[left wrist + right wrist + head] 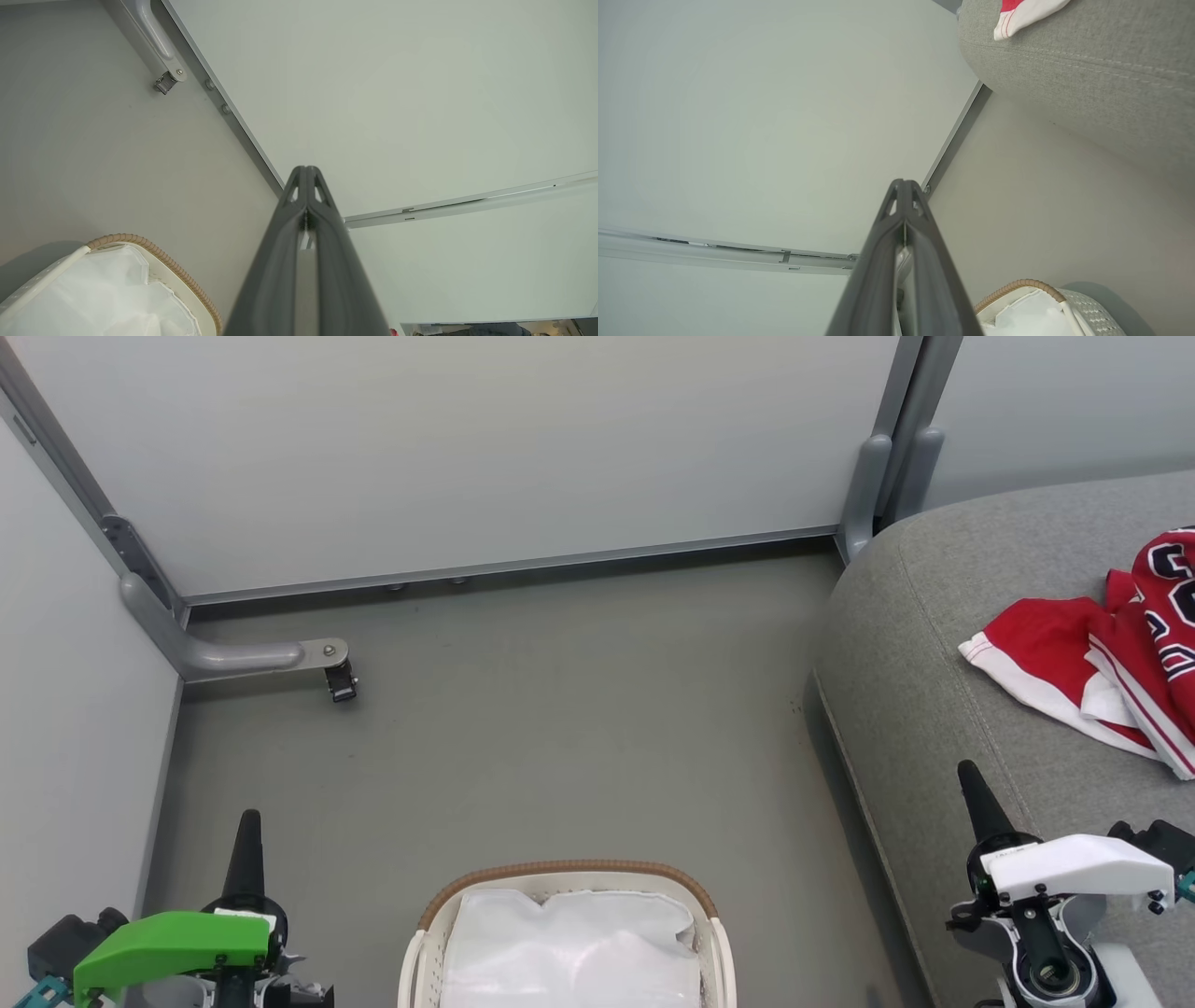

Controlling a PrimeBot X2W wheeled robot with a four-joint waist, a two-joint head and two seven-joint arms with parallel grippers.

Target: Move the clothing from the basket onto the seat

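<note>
The red clothing (1106,658) lies in a heap on the grey seat (943,644) at the right; shorts with white trim and a jersey with dark numerals run off the right edge. A white-trimmed corner of the clothing (1024,14) lies flat on the seat (1101,70) top. The basket (439,907) stands on the floor at bottom centre, holding just its white liner (569,943). My left gripper (248,821) is shut at lower left, left of the basket (154,254). My right gripper (969,777) is shut over the seat's front, empty. In the wrist views both grippers' (306,170) (903,183) fingers are pressed together.
Pale partition walls (485,448) close off the back and left. A grey bracket foot with a black caster (341,683) juts onto the floor at left. Grey floor (560,728) lies between basket, wall and seat.
</note>
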